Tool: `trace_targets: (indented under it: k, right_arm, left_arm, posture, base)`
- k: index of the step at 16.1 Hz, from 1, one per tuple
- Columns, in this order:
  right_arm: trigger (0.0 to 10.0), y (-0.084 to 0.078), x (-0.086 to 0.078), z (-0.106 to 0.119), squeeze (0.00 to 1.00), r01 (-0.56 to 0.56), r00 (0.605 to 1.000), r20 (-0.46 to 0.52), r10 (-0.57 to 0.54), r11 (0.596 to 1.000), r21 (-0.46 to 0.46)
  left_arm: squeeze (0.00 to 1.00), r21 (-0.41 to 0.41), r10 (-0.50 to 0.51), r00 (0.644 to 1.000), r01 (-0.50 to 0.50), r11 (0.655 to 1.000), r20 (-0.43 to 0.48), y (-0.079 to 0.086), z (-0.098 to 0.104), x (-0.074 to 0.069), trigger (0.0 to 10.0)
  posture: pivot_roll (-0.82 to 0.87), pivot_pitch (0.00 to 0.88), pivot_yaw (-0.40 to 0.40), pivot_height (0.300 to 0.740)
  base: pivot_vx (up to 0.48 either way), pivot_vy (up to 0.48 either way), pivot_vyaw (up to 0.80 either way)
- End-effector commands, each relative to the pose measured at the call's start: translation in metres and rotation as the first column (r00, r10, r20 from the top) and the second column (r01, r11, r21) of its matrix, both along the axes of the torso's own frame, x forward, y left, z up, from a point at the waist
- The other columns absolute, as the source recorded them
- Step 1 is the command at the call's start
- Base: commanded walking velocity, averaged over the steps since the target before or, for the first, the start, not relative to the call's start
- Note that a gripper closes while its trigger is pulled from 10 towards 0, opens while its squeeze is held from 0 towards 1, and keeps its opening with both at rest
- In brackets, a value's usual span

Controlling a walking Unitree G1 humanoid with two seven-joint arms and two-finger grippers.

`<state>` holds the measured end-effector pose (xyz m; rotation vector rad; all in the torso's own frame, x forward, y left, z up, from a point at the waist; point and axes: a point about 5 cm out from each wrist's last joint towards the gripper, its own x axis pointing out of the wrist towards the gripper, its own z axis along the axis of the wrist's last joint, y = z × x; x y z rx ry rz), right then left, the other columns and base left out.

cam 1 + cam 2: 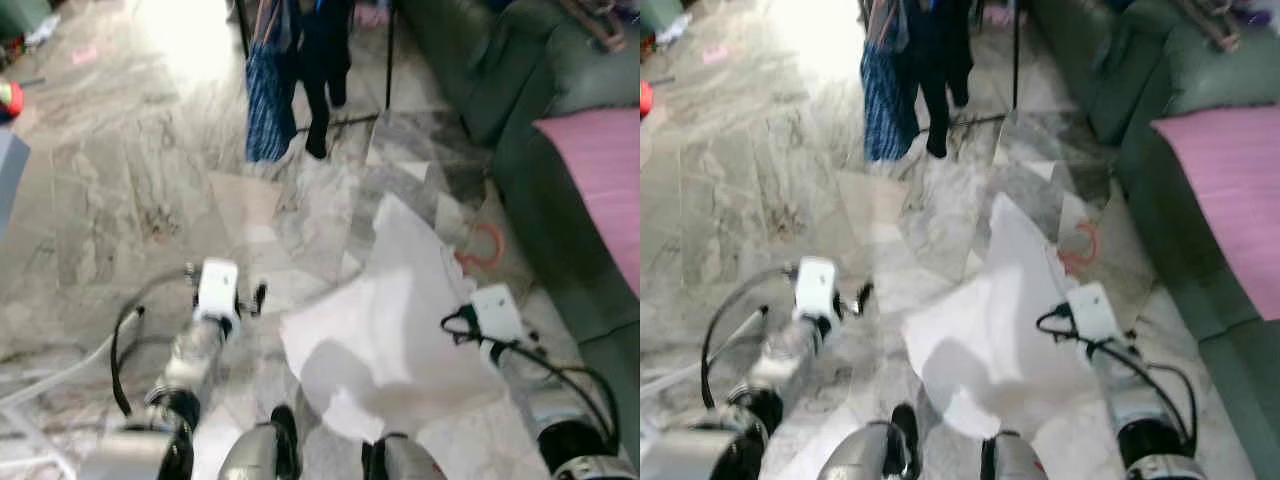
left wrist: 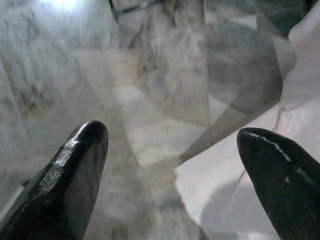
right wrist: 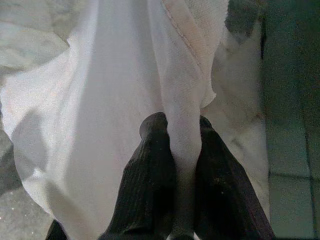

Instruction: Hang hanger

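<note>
Nearest of all, a white shirt (image 3: 100, 115) is pinched by the right gripper (image 3: 182, 165), with a fold of the cloth pressed tight between its two black fingers (image 3: 150, 185). The shirt is held up off the marble floor (image 1: 130, 200) and hangs in front of the robot, between its two arms. Just beside it, the left gripper (image 2: 175, 175) is held low with its fingers spread wide apart and nothing is gripped in it; only the edge of the shirt is seen next to one finger. A little further out, an orange hook (image 1: 485, 245) of the hanger is seen past the top of the shirt, but it is blurred, so how it sits in the shirt cannot be told. To the right, a green sofa (image 1: 520, 110) with a pink cloth (image 1: 600, 170) on it is passed by. Far ahead, a clothes rack (image 1: 390, 60) with dark clothes (image 1: 325, 60) and a blue striped one (image 1: 265, 100) is waiting. Trouble could come because only cloth is held, not the hanger, so the hanger could slip out and fall while the robot walks. The loose shirt could also be dragged, stepped on, or snagged on the sofa. The hook may be hard to put on the rack with the shirt swinging.
</note>
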<state>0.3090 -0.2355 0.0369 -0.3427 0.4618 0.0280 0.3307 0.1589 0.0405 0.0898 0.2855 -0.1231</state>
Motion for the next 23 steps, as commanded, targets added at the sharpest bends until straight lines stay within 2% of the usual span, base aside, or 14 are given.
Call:
trace_targets:
  k: [1, 2, 4, 5, 9, 11, 12, 13, 14, 16, 20, 23]
  right_arm:
    - [0.0, 0.0, -0.004, -0.007, 0.0, 0.036, 0.999, -0.003, -0.036, 0.999, -0.006]
    - [0.0, 0.003, -0.008, -0.015, 0.0, 0.055, 0.998, -0.024, -0.055, 0.998, -0.007]
    - [0.0, 0.006, -0.011, -0.02, 0.0, 0.06, 0.998, -0.033, -0.061, 0.998, -0.029]
    - [0.0, 0.009, -0.013, -0.023, 0.0, 0.086, 0.996, -0.034, -0.086, 0.996, -0.006]
    - [0.0, 0.026, -0.023, -0.041, 0.0, 0.123, 0.991, -0.063, -0.122, 0.992, 0.007]
    - [0.0, 0.036, -0.03, -0.05, 0.0, 0.129, 0.988, -0.083, -0.127, 0.991, 0.023]
    - [2.8, 0.038, -0.031, -0.052, 0.0, 0.135, 0.987, -0.09, -0.133, 0.99, 0.025]
    - [4.3, 0.041, -0.033, -0.054, 0.0, 0.157, 0.984, -0.099, -0.151, 0.986, 0.059]
    - [10.0, 0.045, -0.035, -0.057, 0.0, 0.151, 0.984, -0.105, -0.145, 0.987, 0.056]
    - [10.0, 0.053, -0.038, -0.061, 0.0, 0.142, 0.984, -0.114, -0.136, 0.989, 0.05]
    - [10.0, 0.063, -0.036, -0.06, 0.0, 0.127, 0.988, -0.101, -0.12, 0.99, 0.06]
    - [10.0, 0.064, -0.035, -0.059, 0.0, 0.131, 0.988, -0.086, -0.126, 0.989, 0.064]
  left_arm:
    - [1.0, 0.019, 0.035, 0.994, -0.033, 0.999, -0.105, 0.006, -0.023, -0.017, 10.0]
    - [1.0, 0.044, 0.023, 0.988, -0.017, 0.999, -0.15, 0.004, -0.033, -0.025, 10.0]
    - [1.0, 0.074, 0.003, 0.983, 0.011, 0.997, -0.183, 0.001, -0.041, -0.033, 10.0]
    - [0.0, 0.07, -0.023, 0.976, 0.039, 0.997, -0.215, 0.0, -0.048, -0.039, 10.0]
    - [0.0, 0.159, 0.001, 0.933, 0.06, 0.985, -0.36, 0.005, -0.075, -0.068, 10.0]
    - [0.0, 0.154, -0.016, 0.909, 0.088, 0.984, -0.417, 0.002, -0.085, -0.08, 10.0]
    - [0.0, 0.153, -0.023, 0.904, 0.098, 0.983, -0.426, 0.001, -0.086, -0.081, 10.0]
    - [0.0, 0.135, -0.04, 0.895, 0.111, 0.985, -0.444, 0.0, -0.089, -0.085, 10.0]
    - [0.0, 0.127, -0.064, 0.882, 0.139, 0.982, -0.467, -0.003, -0.093, -0.09, 10.0]
    - [0.0, 0.132, -0.082, 0.868, 0.167, 0.977, -0.49, -0.003, -0.098, -0.097, 10.0]
    - [0.0, 0.105, -0.079, 0.866, 0.149, 0.983, -0.494, 0.001, -0.098, -0.098, 10.0]
    - [0.0, 0.112, -0.087, 0.864, 0.163, 0.98, -0.497, 0.0, -0.098, -0.098, 10.0]
  posture:
    - [-0.05, 0.161, 0.015, 0.74]
    - [-0.05, 0.149, 0.013, 0.74]
    - [-0.05, 0.144, 0.01, 0.74]
    - [-0.04, 0.135, 0.009, 0.74]
    - [-0.03, 0.063, 0.003, 0.74]
    - [-0.03, 0.029, 0.003, 0.74]
    - [-0.03, 0.024, 0.006, 0.74]
    - [-0.03, 0.015, 0.013, 0.74]
    - [-0.02, 0.012, 0.018, 0.74]
    - [-0.02, 0.012, 0.021, 0.74]
    - [-0.02, 0.038, 0.04, 0.74]
    - [-0.03, 0.046, 0.05, 0.74]
  base:
    - [0.0, 0.0, 0.0]
    - [0.0, 0.0, 0.0]
    - [0.0, 0.0, 0.0]
    - [0.0, 0.0, 0.0]
    - [0.0, 0.0, 0.0]
    - [0.0, 0.0, 0.0]
    - [0.0, 0.0, 0.0]
    - [0.0, 0.0, 0.0]
    - [0.0, 0.0, 0.0]
    - [0.0, 0.0, 0.0]
    - [0.0, 0.0, 0.0]
    - [0.0, 0.0, 0.0]
